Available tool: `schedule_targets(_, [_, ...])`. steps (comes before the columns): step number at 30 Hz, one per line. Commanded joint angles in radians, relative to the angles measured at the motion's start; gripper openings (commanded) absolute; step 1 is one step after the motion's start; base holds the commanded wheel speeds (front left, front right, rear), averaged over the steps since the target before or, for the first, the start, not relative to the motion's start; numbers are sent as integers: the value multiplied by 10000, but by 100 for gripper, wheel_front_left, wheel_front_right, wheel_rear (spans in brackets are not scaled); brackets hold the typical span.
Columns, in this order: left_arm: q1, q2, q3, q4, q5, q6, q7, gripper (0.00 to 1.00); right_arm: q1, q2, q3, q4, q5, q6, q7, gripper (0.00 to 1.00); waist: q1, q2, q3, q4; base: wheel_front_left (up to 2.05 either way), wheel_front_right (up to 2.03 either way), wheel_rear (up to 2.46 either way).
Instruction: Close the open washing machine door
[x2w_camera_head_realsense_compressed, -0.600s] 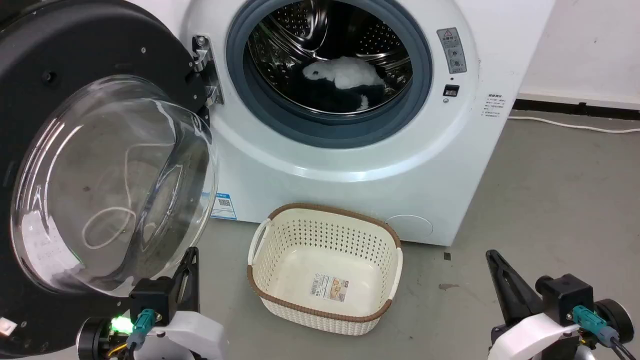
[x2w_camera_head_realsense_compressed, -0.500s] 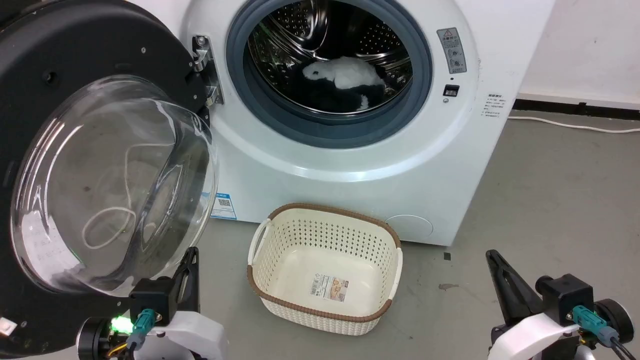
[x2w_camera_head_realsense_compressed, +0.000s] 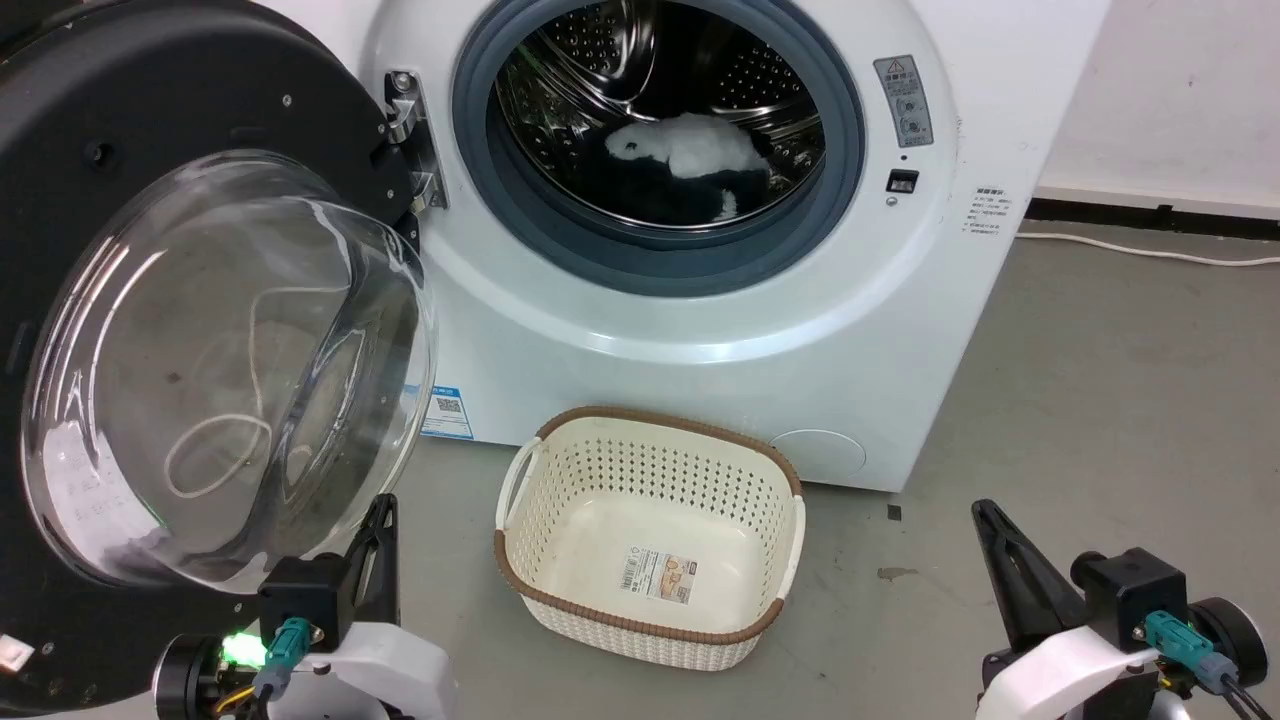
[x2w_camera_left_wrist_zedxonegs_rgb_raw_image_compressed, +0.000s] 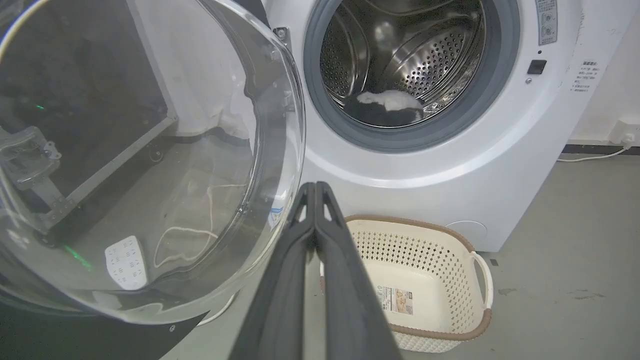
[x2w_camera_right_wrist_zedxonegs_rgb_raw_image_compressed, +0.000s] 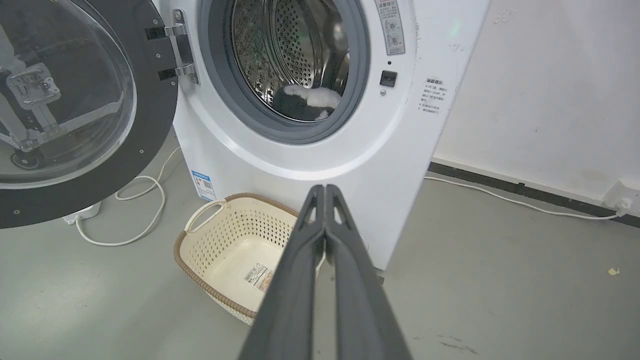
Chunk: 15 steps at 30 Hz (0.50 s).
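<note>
Nothing has moved since a moment ago. Head view: washing machine door hangs wide open left of the drum, left pincer low beside it, right pincer well apart. Wrist views: both pincers clenched, empty, laundry basket beyond.

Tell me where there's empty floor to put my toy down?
The bare grey floor right of the white front-loading washing machine, up to the black skirting strip, is free. Crowded: the cream perforated plastic basket sits before the machine, and the round black-rimmed glass door stands open on the left.
</note>
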Motion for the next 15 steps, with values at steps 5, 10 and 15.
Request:
schedule_targets(5, [7,-5,20,-43,26,-43,1,0,-140,-8,1,14,-49,8,3,0,0,-1,0,0,0,0,0])
schedule_targets(10, [7,-5,20,-43,26,-43,1,0,-140,-8,1,14,-49,8,3,0,0,-1,0,0,0,0,0])
schedule_targets(15, [7,-5,20,-43,26,-43,1,0,-140,-8,1,14,-49,8,3,0,0,-1,0,0,0,0,0])
